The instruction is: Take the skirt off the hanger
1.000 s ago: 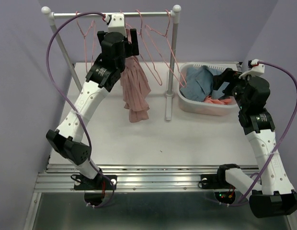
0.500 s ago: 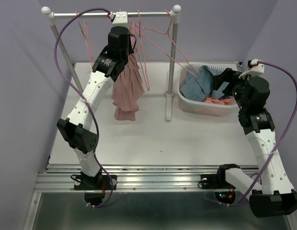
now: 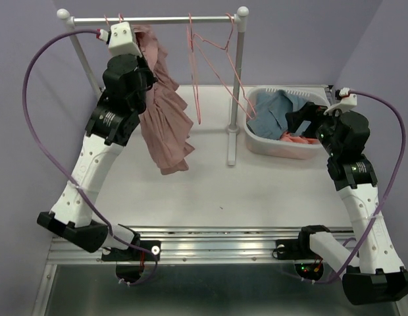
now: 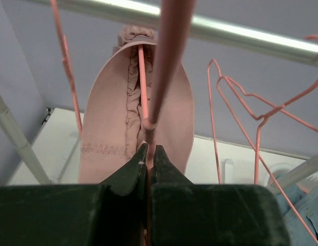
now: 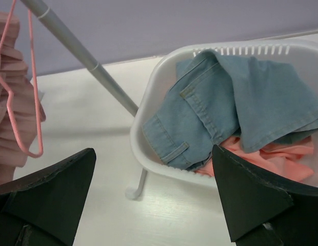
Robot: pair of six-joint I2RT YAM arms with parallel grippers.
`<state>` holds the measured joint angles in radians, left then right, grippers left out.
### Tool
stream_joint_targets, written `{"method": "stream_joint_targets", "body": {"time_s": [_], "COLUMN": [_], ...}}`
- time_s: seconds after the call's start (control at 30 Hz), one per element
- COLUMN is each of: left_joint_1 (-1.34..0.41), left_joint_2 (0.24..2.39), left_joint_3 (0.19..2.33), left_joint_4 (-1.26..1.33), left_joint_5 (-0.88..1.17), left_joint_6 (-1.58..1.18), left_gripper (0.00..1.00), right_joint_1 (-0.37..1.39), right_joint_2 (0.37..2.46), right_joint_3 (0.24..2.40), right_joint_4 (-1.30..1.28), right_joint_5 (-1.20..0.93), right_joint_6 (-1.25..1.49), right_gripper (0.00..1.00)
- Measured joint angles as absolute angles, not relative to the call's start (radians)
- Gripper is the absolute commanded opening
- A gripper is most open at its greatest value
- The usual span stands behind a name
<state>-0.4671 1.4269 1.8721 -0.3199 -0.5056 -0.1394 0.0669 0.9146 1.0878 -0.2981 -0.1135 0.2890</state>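
The left end effector [image 4: 148, 154] is pinched together on the pink wire of the hanger [image 4: 168, 66], just under the rail [image 4: 241, 33]. The dusty pink skirt [image 4: 110, 128] sits on that hanger, gathered waistband up. It is not caught between the fingers. From above, the skirt drapes beside the left arm at the rail's left end, over the worktop [image 3: 256, 191]. Empty hangers [image 3: 214, 52] hang further right. The right end effector [image 5: 151, 177] hovers with its fingers spread wide, near a white basket [image 5: 148, 120] holding jeans [image 5: 225, 97].
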Motion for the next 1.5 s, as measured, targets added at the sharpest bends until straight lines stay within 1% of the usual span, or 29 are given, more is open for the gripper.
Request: {"method": "stream_joint_targets", "body": {"time_s": [0.2,0.4,0.47,0.6,0.73,0.8,0.9,0.97,1.07,1.1,1.3,1.5], "left_joint_1": [-0.475,-0.558,-0.578,-0.609,-0.617,-0.621,-0.623,-0.623,-0.627,-0.628,-0.64,-0.667], "left_joint_2": [1.226,1.073,1.042,1.012,1.038,1.071,1.134,1.196,1.298,1.323,1.349,1.349], "left_joint_3": [1.533,1.192,1.133,1.039,1.015,1.015,1.018,1.04,1.09,1.108,1.159,1.216], "left_joint_4": [-0.291,-0.327,-0.342,-0.363,-0.366,-0.363,-0.365,-0.387,-0.423,-0.437,-0.485,-0.555], "left_joint_5": [-0.513,-0.537,-0.541,-0.564,-0.587,-0.604,-0.631,-0.65,-0.668,-0.669,-0.679,-0.722], "left_joint_6": [-0.258,-0.421,-0.461,-0.561,-0.632,-0.669,-0.711,-0.746,-0.796,-0.814,-0.897,-0.975], "left_gripper": [0.0,0.0,0.0,0.0,0.0,0.0,0.0,0.0,0.0,0.0,0.0,0.0], "right_joint_1": [0.067,0.067,0.067,0.067,0.082,0.125,0.262,0.456,0.657,0.699,0.821,0.992], "right_joint_2": [0.838,0.718,0.679,0.688,0.717,0.728,0.755,0.789,0.82,0.821,0.851,1.0], "right_joint_3": [1.023,0.921,0.845,0.758,0.663,0.645,0.643,0.643,0.643,0.643,0.641,0.675], "right_joint_4": [-0.334,-0.344,-0.333,-0.325,-0.328,-0.33,-0.314,-0.275,-0.236,-0.211,-0.041,0.046], "right_joint_5": [-0.237,-0.409,-0.48,-0.577,-0.616,-0.614,-0.56,-0.477,-0.42,-0.403,-0.389,-0.296], "right_joint_6": [0.312,0.368,0.397,0.424,0.439,0.441,0.442,0.441,0.43,0.424,0.353,0.301], "right_gripper": [1.0,1.0,1.0,1.0,1.0,1.0,1.0,1.0,1.0,1.0,1.0,1.0]}}
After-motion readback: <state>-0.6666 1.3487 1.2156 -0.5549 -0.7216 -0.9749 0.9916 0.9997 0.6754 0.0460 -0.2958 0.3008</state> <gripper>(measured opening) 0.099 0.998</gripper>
